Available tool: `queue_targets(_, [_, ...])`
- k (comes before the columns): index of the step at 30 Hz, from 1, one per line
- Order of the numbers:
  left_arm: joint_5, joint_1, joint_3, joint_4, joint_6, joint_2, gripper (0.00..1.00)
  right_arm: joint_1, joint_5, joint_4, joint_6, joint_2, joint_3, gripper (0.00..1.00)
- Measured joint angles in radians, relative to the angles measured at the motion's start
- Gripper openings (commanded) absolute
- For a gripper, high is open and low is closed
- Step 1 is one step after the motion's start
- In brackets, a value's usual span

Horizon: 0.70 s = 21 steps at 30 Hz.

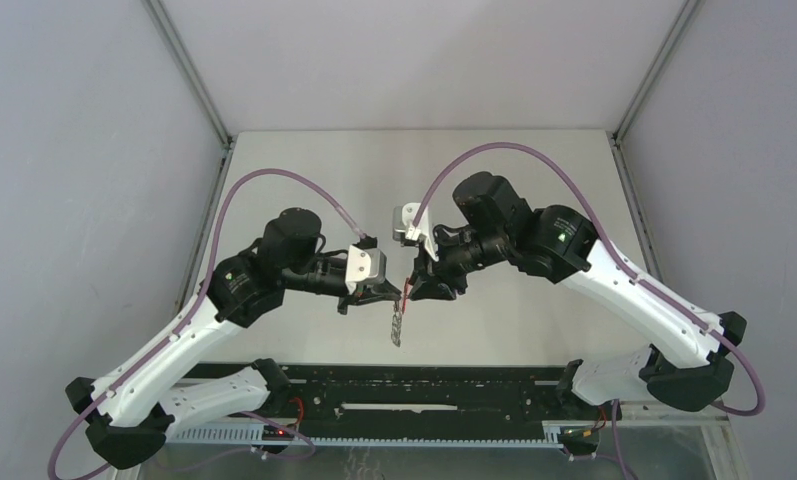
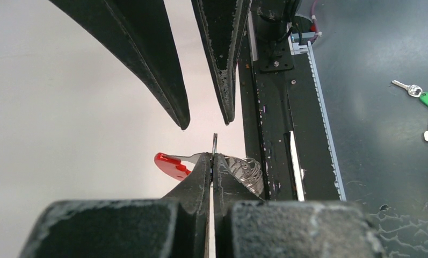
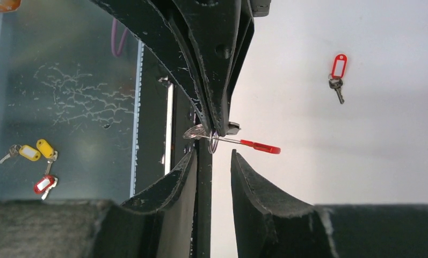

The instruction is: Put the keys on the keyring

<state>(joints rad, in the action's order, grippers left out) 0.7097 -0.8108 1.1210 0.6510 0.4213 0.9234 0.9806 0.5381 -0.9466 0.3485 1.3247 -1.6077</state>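
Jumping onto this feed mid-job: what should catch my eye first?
Above the middle of the table, the left gripper, shut on the keyring with its red part sticking out sideways, meets the open right gripper tip to tip. Off to one side, a key with a red tag lies alone on the white table.

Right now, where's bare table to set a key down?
Bare: far strip of the table, from the grippers to the back wall. Crowded: centre, where left gripper, shut on the keyring, meets the open right gripper. One red-tagged key lies on the table, right wrist view.
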Motion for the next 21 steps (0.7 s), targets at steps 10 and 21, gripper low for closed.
queue_targets(10, [0.0,0.0,0.0,0.003,0.006,0.0,0.0,0.022,-0.018,-0.023,0.006,0.048,-0.018,0.29])
queue_targets(21, [-0.003,0.005,0.0,0.002,0.005,-0.005,0.12,0.028,-0.018,0.001,0.002,0.056,-0.006,0.0])
